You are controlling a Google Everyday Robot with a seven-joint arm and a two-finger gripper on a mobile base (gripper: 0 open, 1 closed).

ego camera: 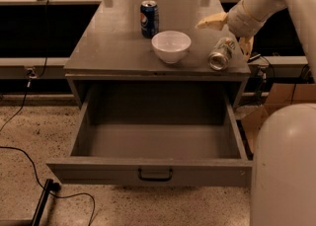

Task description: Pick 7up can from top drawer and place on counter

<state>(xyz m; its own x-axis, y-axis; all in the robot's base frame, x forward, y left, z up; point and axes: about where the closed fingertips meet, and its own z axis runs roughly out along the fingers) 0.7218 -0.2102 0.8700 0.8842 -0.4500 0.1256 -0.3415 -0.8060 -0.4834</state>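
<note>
A round white bowl [171,46] is seen near the front edge of the flat grey metal counter [113,42]. Just behind the bowl and a little to its left, a dark blue Pepsi can [149,18] is standing upright. To the right of the bowl, apart from it, the small silvery 7up can [221,55] is lying on its side, with its shiny top turned toward the front edge. The gripper [223,37] is placed over the back end of this can. Its pale fingers [212,20] are spread apart, and contact with the can cannot be told. Below the bowl, the wide grey top drawer [98,173] is pulled fully out. Left of the bowl, much bare counter is left. Right of the bowl, beyond the can, only a narrow strip remains before the counter's edge.
</note>
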